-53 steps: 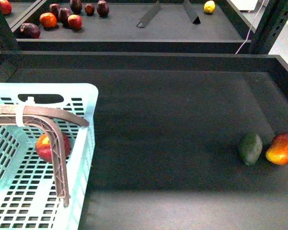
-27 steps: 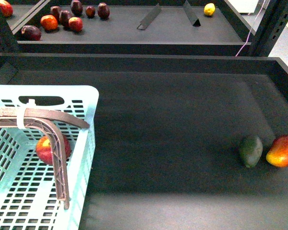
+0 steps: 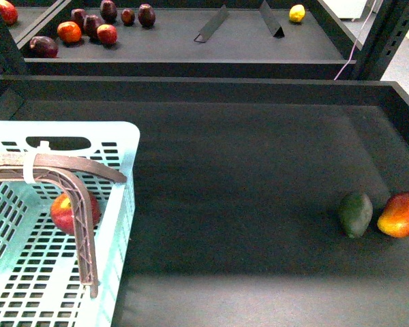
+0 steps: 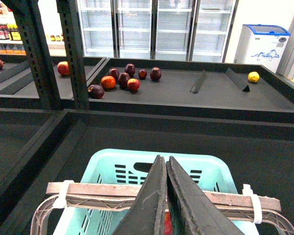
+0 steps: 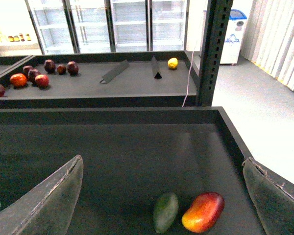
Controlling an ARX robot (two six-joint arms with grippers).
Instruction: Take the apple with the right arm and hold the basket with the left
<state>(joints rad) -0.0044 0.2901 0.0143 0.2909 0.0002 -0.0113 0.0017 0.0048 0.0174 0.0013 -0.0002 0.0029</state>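
My left end effector (image 4: 165,196) is closed down on the brown handle (image 4: 112,192) of the basket (image 4: 137,164), fingers nearly touching, at the bottom centre of the left wrist frame. My right end effector (image 5: 161,196) stands wide open and empty; the green fruit (image 5: 165,211) and red-yellow fruit (image 5: 203,212) lie between its fingers on the desk (image 3: 245,170). The apple (image 3: 67,212) rests inside the basket at the lower left of the front frame, partly behind the handle, well apart from my right end effector.
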